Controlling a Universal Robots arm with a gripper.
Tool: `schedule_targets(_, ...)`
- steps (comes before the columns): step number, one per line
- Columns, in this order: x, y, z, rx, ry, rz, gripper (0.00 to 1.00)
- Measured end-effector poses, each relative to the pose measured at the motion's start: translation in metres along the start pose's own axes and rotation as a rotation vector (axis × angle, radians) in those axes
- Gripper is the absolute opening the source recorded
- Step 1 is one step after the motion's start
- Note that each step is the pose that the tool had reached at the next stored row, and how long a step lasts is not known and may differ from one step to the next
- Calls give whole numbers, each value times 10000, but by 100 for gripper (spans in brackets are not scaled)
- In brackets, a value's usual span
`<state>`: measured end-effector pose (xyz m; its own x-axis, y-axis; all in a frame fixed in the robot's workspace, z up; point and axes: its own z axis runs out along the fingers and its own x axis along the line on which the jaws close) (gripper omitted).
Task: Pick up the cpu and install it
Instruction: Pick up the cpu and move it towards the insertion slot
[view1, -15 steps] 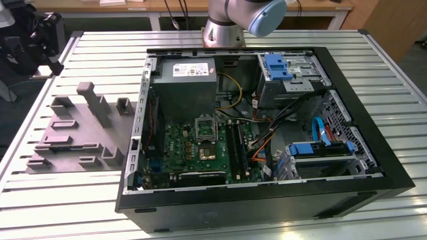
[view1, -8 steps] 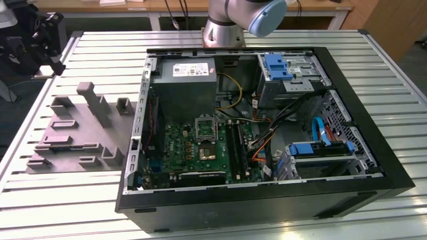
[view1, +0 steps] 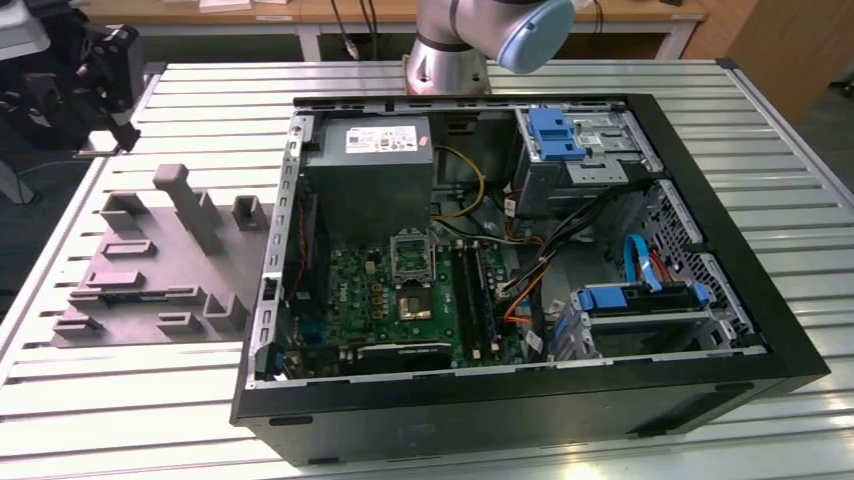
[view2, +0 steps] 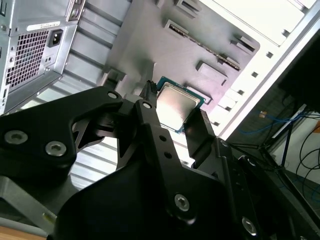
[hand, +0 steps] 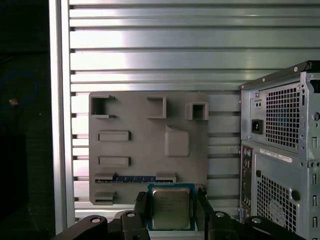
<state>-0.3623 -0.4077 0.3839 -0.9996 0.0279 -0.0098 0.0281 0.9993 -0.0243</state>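
2 fingers (hand: 141, 209) of the tool (hand: 171, 212) clamp the cpu (hand: 170, 206) by opposite edges, over the gray fixture tray (hand: 145, 150) on the slatted table (hand: 150, 50).

Exterior view high over case (view1: 507, 410); both wrist views facing tray (hand: 145, 150)

Grips the cpu (hand: 171, 210) by two opposite edges between the black fingers (hand: 141, 206) of the gripper (hand: 171, 200). Holds it flat, metal top toward the camera, before the six o'clock edge of a grey moulded tray (hand: 150, 150). Shows slatted metal table (hand: 150, 50) at twelve o'clock, and a computer case (hand: 282, 160), vented rear, near the tray's three o'clock.
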Motion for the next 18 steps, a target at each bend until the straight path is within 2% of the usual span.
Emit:
schedule_targets(5, -101, 3, 1, 1, 1, 0, 47)
schedule_targets(8, -134, 4, 2, 1, 0, 0, 47)
schedule_targets(13, -143, 3, -22, -24, 2, 0, 47)
schedule_targets(18, -151, 2, -54, -106, 2, -1, 47)
